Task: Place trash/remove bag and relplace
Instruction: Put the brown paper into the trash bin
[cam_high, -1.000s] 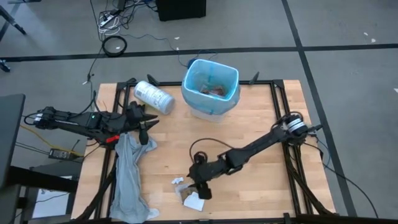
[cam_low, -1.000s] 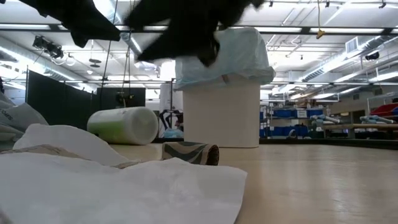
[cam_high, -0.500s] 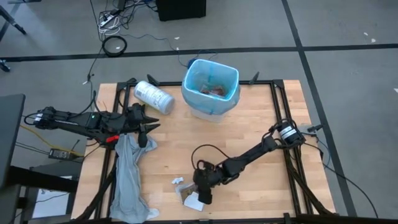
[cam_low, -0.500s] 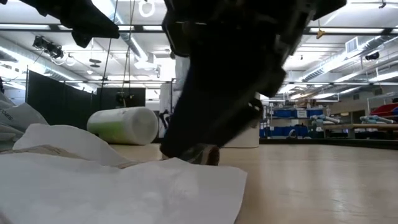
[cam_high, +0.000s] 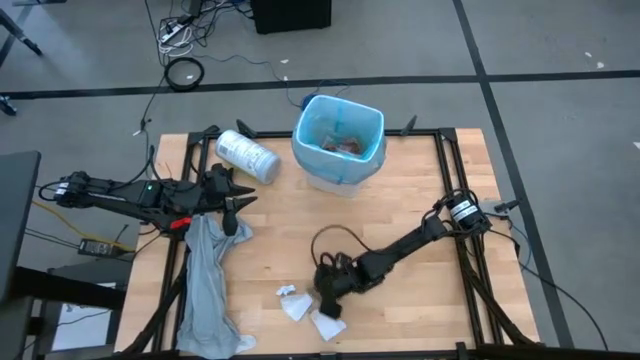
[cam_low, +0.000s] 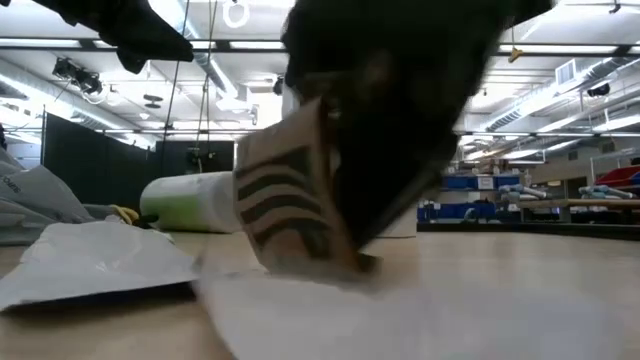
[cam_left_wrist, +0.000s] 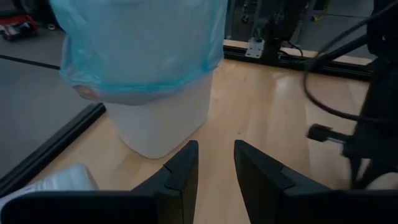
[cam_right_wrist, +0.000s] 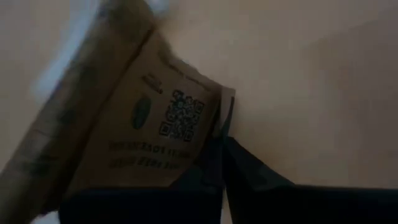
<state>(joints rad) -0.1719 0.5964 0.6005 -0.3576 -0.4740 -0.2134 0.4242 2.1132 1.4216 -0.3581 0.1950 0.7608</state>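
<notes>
High view shows the right pincer (cam_high: 328, 290) low over the front of the bench (cam_high: 420, 180), pressed together on a brown wrapper (cam_low: 290, 215). Low view has that wrapper lifted off the wood, striped and tilted, under the dark arm. Right wrist view shows its printed side with a square code, its edge nipped between the two fingers (cam_right_wrist: 233, 168).

Three white papers (cam_high: 296, 305) lie on the bench just beside the right pincer, two to its left and one at its front. They fill the foreground of the low view.

A white bin (cam_high: 335, 180) stands at the back middle of the bench, lined with the blue bag (cam_high: 338, 140), whose rim folds over the top. Brown scraps lie inside.

Left pincer (cam_high: 228, 200) hovers at the left side, fingers spread with nothing between them, pointing toward the bin. A grey sheet (cam_high: 207, 290) hangs limp below it along the left edge. A white roll (cam_high: 246, 155) lies on its side between that pincer and the bin.
</notes>
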